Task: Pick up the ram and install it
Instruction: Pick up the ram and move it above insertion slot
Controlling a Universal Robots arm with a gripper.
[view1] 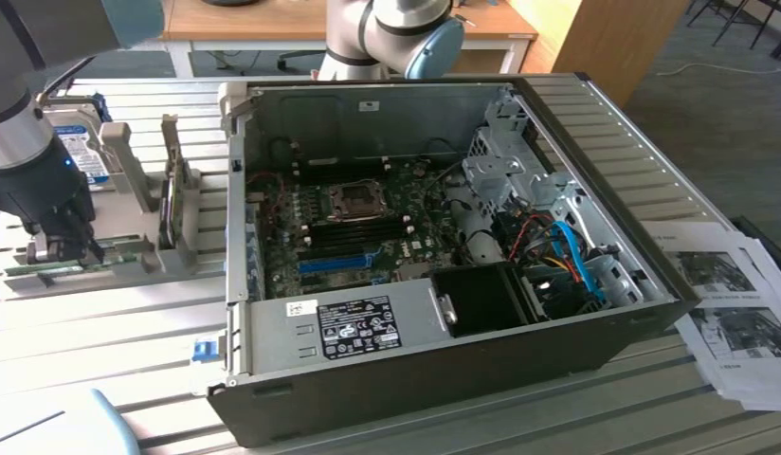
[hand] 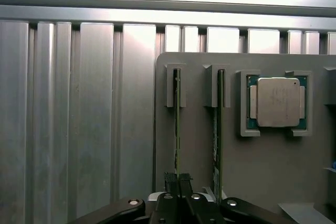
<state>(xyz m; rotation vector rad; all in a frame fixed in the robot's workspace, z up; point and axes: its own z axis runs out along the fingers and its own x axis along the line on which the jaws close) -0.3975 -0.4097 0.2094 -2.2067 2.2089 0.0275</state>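
Observation:
The ram (hand: pixel 177 129) is a thin green stick standing on edge in a slot of the grey holder plate (hand: pixel 273 166). My gripper (hand: pixel 177 182) is shut around its middle, one dark finger on each side. A second green stick (hand: pixel 217 129) stands in the neighbouring slot, untouched. In the exterior view my gripper (view1: pixel 65 248) points down at the holder (view1: pixel 118 258) on that view's left, beside the open computer case (view1: pixel 428 379). The motherboard's blue slot (view1: pixel 334 263) lies inside the case.
A square processor chip (hand: pixel 277 102) sits in its frame on the holder. A hard drive (view1: pixel 84 152) stands in a rack behind the gripper. Printed papers (view1: pixel 732 294) lie at the exterior view's right. The table (hand: pixel 79 119) is ribbed aluminium.

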